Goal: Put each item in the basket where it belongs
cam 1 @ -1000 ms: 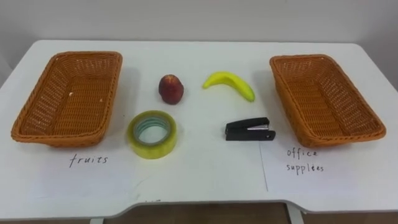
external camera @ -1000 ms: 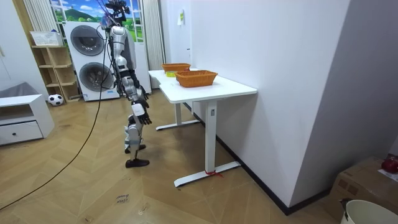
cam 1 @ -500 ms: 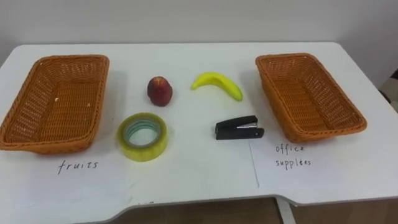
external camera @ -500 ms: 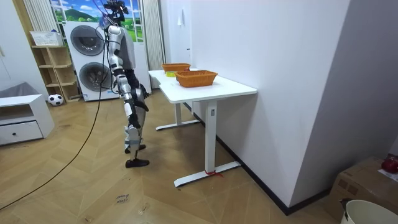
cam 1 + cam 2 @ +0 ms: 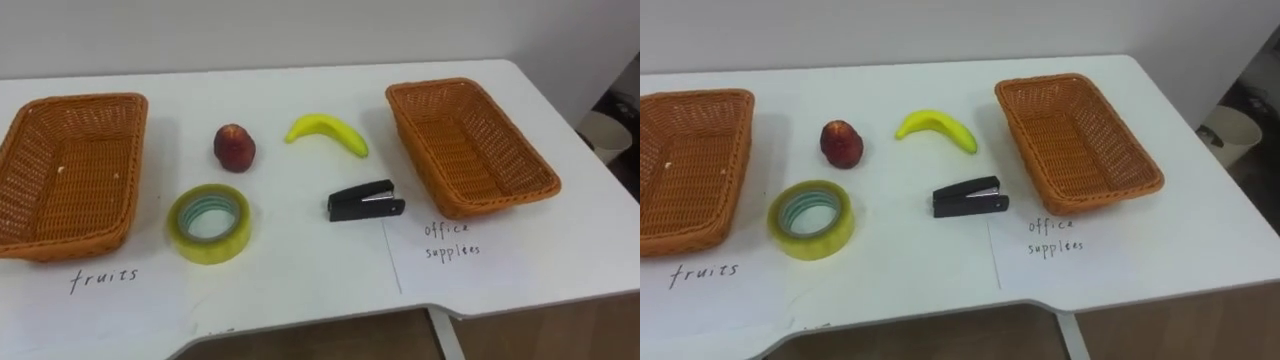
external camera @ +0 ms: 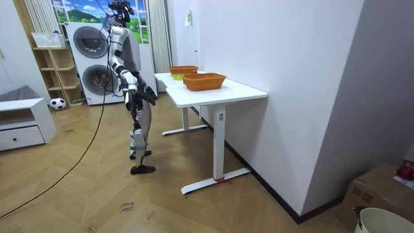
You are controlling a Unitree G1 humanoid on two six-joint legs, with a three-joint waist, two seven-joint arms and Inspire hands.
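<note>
A white table (image 5: 300, 290) carried four loose things between two wicker baskets. The left basket (image 5: 30, 150) ran out past the view's left side, and a handwritten label lay on the table in front of it. The right basket (image 5: 470, 140) sat at a slant. Its far end was close to the table's back edge, and a strip of bare top lay between its outer wall and the right edge. A second label lay before it. Both baskets held nothing.

In the back row a peach (image 5: 234, 147) stood left of a banana (image 5: 327, 133), the two apart. In the front row a tape roll (image 5: 232, 238) lay flat below the peach. A black stapler (image 5: 365, 201) lay closed below the banana, near the right basket's inner wall but not touching it. Clear top lay between all four things, behind the fruit up to the wall, and in front of the tape and stapler down to the curved front edge. A pale bin (image 5: 606, 135) stood on the floor beyond the right edge.

In the room view the robot stood upright on the wood floor, facing the table's long side and a little back from it, with open floor behind. Its right hand (image 6: 150, 97) was raised before its waist, short of the table edge and holding nothing that could be seen. It was fully open.
</note>
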